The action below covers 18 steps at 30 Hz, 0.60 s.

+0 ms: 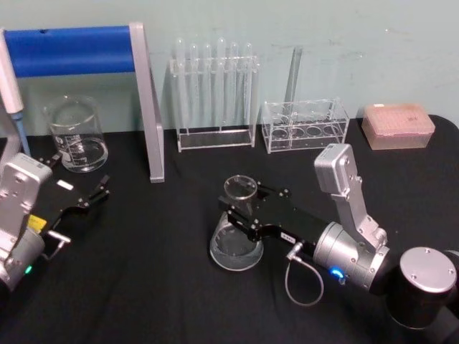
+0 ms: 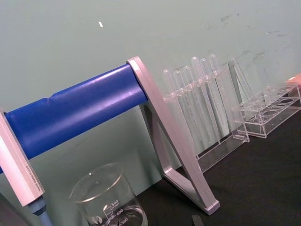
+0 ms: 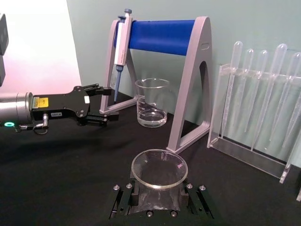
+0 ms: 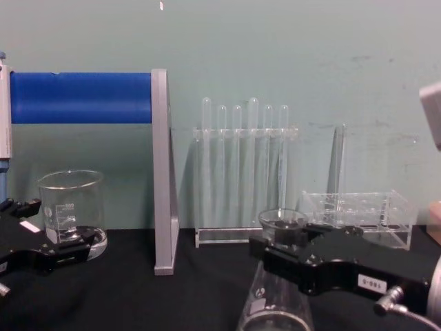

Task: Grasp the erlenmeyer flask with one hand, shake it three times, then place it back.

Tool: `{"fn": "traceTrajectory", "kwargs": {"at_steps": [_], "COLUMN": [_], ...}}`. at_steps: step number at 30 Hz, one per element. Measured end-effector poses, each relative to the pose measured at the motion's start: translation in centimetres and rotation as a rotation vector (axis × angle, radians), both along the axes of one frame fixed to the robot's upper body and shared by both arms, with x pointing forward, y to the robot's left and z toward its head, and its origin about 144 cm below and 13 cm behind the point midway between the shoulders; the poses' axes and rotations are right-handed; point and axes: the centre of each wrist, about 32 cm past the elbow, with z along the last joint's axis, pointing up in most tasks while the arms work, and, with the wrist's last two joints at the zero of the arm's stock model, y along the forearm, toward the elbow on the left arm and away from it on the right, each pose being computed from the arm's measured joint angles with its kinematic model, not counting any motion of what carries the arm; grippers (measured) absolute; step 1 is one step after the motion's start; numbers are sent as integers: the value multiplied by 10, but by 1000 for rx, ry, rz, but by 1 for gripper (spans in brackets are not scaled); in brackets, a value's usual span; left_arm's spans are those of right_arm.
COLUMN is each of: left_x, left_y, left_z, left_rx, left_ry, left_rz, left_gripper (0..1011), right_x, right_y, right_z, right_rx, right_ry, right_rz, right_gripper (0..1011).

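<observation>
The erlenmeyer flask (image 1: pixel 233 247) stands near the middle of the black table, its wide base low and its flared rim (image 3: pixel 159 167) up. My right gripper (image 1: pixel 247 208) reaches in from the right and is shut on the flask's neck just under the rim, one finger on each side. The chest view shows the black right gripper (image 4: pixel 286 248) clasping the neck above the cone of the flask (image 4: pixel 275 310). Whether the base touches the table I cannot tell. At the far left my left gripper (image 1: pixel 79 179) rests open near the beaker.
A glass beaker (image 1: pixel 75 132) sits at the back left beside the blue-barred pipette stand (image 1: pixel 147 100) holding a pipette (image 3: pixel 120 47). Behind the flask stand a test tube rack (image 1: pixel 215 93), a lower clear rack (image 1: pixel 305 125) and a pink tip box (image 1: pixel 398 125).
</observation>
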Motion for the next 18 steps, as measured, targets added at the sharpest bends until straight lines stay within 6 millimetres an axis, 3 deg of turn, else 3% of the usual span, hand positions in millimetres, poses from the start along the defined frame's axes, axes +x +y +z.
{"fn": "traceTrajectory", "kwargs": {"at_steps": [18], "left_x": [0], "left_y": [0], "left_z": [0], "left_rx": [0], "left_ry": [0], "left_rz": [0], "left_gripper": [1001], "right_x": [-2], "right_y": [2], "right_z": [-5], "right_rx": [-7], "right_ry": [18], "right_rz": [5], "right_gripper": [450]}}
